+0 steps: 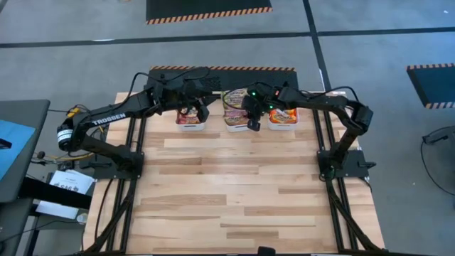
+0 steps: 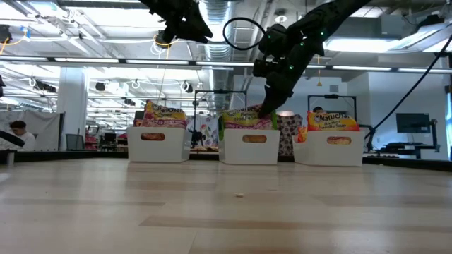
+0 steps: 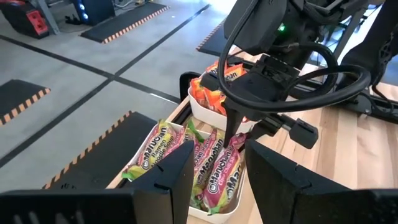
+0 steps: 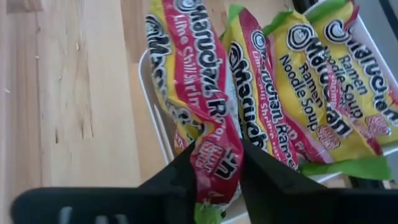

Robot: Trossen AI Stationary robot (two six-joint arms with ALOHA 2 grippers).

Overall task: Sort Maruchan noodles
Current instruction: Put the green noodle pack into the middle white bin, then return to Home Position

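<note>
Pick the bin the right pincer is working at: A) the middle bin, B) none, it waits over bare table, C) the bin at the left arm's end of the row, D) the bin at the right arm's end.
A: in the high view the right pincer sits at the middle bin, a green-edged Maruchan packet between its fingers.

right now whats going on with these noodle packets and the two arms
The robot is sorting Maruchan ramen packets into three white bins at the table's far edge. The right gripper is over the middle bin, its fingers around a green-edged lime chili shrimp packet standing in that bin with others. The left gripper hovers above the left bin, fingers apart, holding nothing. The right bin holds orange-edged packets.
</note>
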